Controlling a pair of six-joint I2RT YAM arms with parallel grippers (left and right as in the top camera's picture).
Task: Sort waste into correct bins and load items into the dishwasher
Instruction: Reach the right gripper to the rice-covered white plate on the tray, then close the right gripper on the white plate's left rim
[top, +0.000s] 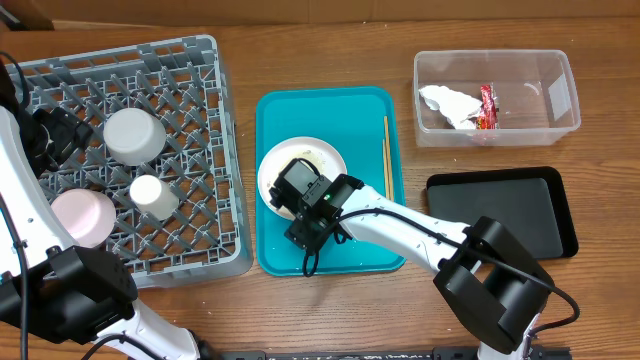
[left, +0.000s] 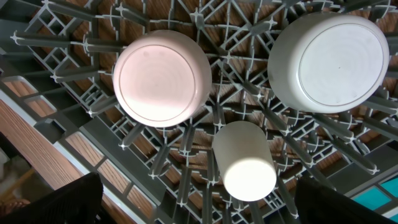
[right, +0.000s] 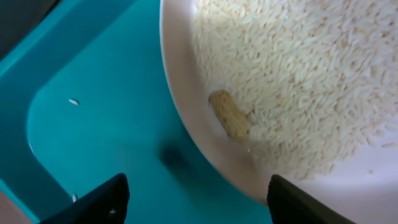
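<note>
Item count, table (top: 330, 50):

- One grey dish rack (top: 225, 150) stands on the left. It holds three items, all upturned: one grey-white bowl (top: 133, 136) on the far side, one small white cup (top: 153, 197) in the middle, and one whitish-pink bowl (top: 82, 217) at the near left.
- One teal tray (top: 340, 250) sits just right of the rack. It carries one whitish-pink plate (top: 310, 155) on its left half and one pair of wooden chopsticks (top: 387, 157) lying together along its right edge.
- The plate bears many pale rice grains (right: 311, 81) and one brownish lump (right: 230, 115). A few stray grains lie on the tray floor.
- One clear tub (top: 560, 95) stands at the far right. It contains one crumpled white napkin (top: 450, 105) and one red wrapper (top: 487, 105), touching each other.
- One black tray (top: 500, 212) lies directly on the near side of the tub and has nothing visible in it.

End effectors:

- The left end effector (left: 205, 199) hangs above the rack with its two fingers (left: 62, 202) spread wide. It holds nothing.
- The right end effector (right: 196, 199) is low over the near edge of the plate. Its fingers (right: 93, 202) are wide apart, with one over the teal floor and the other beside the plate's rim. It grips nothing. Whether a finger touches the plate cannot be told.
</note>
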